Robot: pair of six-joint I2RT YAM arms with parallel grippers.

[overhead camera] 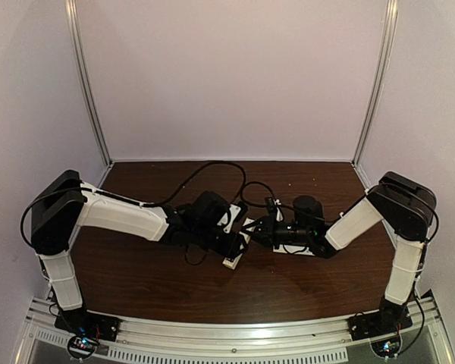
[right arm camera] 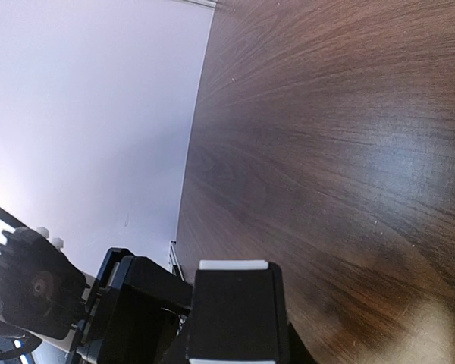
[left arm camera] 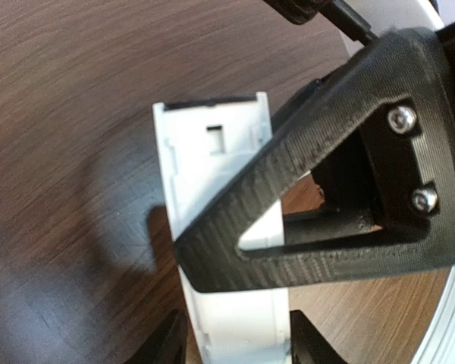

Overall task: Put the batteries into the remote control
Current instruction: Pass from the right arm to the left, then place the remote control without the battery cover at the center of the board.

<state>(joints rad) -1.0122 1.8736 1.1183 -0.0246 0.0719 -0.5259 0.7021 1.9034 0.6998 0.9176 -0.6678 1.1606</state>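
Observation:
The remote control point(left arm camera: 212, 152) is a long white bar with its open compartment end pointing away from the left wrist camera. My left gripper point(left arm camera: 239, 345) is closing on its near part, one finger on each long side. In the top view the left gripper point(overhead camera: 230, 244) closes on the remote point(overhead camera: 233, 260) low over the table's middle. My right gripper point(overhead camera: 252, 229) meets it from the right, and its black finger point(left arm camera: 303, 167) lies across the remote. In its own view the right gripper point(right arm camera: 233, 303) looks shut, with a thin white strip edge point(right arm camera: 233, 265) at its tip. No batteries show.
A flat white piece point(overhead camera: 292, 249) lies on the dark wooden table point(overhead camera: 174, 280) under the right arm. Black cables point(overhead camera: 212, 171) loop behind the grippers. White walls with metal posts point(overhead camera: 87, 83) enclose the back and sides. An aluminium rail point(overhead camera: 235, 334) runs along the front edge.

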